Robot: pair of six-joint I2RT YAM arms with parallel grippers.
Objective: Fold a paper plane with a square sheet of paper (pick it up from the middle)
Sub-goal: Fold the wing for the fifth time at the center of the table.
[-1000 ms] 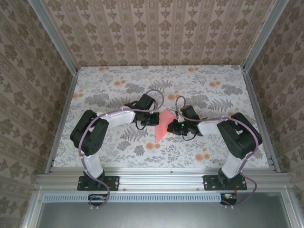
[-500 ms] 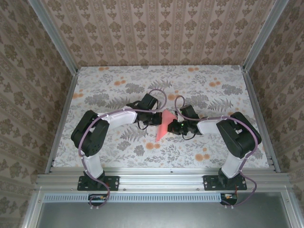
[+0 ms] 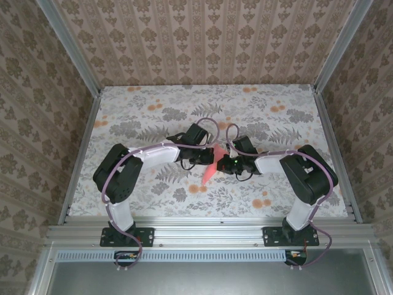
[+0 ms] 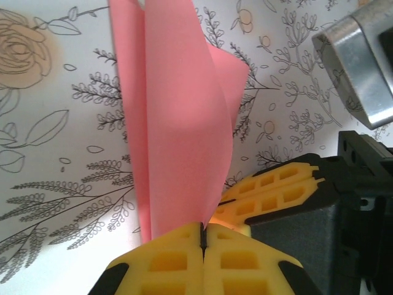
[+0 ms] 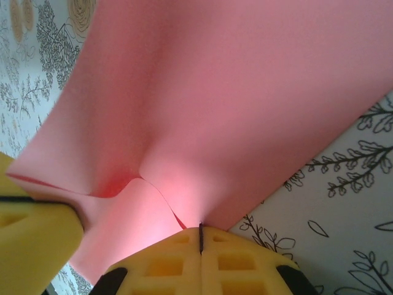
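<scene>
While my left claw point(image 4: 202, 235) is clamping tight on the folded pink paper point(image 3: 207, 173), my right claw point(image 5: 201, 233) is pinching it too, the paper hanging between us near the middle of the bench point(image 3: 141, 110)

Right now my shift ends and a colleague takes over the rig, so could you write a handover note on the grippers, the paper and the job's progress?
Left gripper: shut on the pink paper.
Right gripper: shut on the same paper, close beside the left.
Paper: over the middle of the table, bent into loose layers between both grippers.
Done: paper gripped, folding begun.
Left: sharp creases; no slim pointed plane yet.
</scene>
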